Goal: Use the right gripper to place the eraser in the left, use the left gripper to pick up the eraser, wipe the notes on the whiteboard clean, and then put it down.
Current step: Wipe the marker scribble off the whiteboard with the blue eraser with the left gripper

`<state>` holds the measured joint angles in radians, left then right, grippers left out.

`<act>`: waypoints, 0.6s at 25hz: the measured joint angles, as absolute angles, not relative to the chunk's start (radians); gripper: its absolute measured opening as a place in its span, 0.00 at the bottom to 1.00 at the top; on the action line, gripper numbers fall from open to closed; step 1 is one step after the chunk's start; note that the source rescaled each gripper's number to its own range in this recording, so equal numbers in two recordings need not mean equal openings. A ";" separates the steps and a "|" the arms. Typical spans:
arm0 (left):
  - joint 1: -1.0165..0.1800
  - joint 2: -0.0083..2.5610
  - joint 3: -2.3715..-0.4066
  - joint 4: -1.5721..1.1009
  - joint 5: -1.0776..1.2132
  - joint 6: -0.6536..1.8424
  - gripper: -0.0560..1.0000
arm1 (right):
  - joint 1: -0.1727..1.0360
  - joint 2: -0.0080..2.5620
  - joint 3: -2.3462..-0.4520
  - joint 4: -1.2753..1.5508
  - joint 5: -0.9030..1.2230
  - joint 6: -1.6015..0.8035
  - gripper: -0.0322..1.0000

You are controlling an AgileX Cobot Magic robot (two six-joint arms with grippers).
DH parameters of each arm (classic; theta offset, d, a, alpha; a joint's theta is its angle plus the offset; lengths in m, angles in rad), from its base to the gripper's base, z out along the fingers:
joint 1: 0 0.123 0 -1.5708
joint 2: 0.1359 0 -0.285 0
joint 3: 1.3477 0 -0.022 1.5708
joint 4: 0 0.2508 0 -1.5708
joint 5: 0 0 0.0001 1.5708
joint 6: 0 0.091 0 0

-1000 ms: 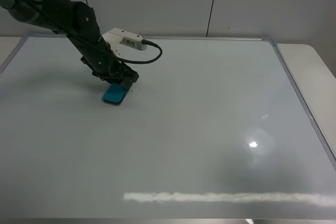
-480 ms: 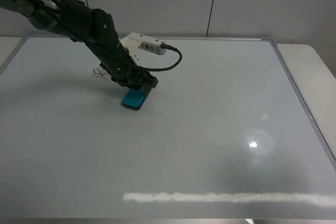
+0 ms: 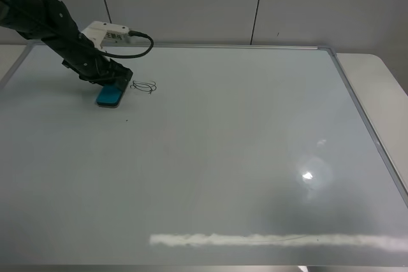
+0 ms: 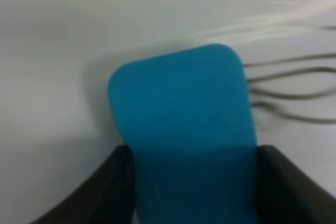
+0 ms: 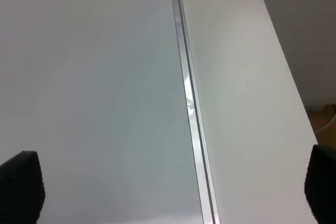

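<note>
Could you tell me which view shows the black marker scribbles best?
The exterior high view: the thin black marker scribbles appear whole and sharp. The left wrist view catches only blurred strokes; the right wrist view shows none.

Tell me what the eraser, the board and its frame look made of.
Eraser: matte teal top, probably plastic or dense foam; the colour is even, with no glare, and the corners are rounded.
Board: glossy white, likely a coated sheet; it mirrors a lamp spot and a strip of light.
Frame: thin silvery strip, probably aluminium; a bright metallic glint runs along it.
</note>
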<state>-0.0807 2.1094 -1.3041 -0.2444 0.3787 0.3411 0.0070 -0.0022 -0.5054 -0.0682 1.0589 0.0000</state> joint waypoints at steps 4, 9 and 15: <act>-0.010 2.108 -1.306 -0.247 0.398 0.344 0.05 | 0.007 -0.002 -0.505 -0.068 1.059 0.000 1.00; -0.016 2.108 -1.307 -0.239 0.410 0.348 0.05 | 0.007 -0.002 -0.505 -0.069 1.059 0.000 1.00; -0.143 2.123 -1.337 -0.228 0.418 0.353 0.05 | 0.007 -0.002 -0.505 -0.069 1.059 0.000 1.00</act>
<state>-0.1425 2.1230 -1.3372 -0.2279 0.4178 0.3534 0.0070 -0.0022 -0.5054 -0.0690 1.0589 0.0000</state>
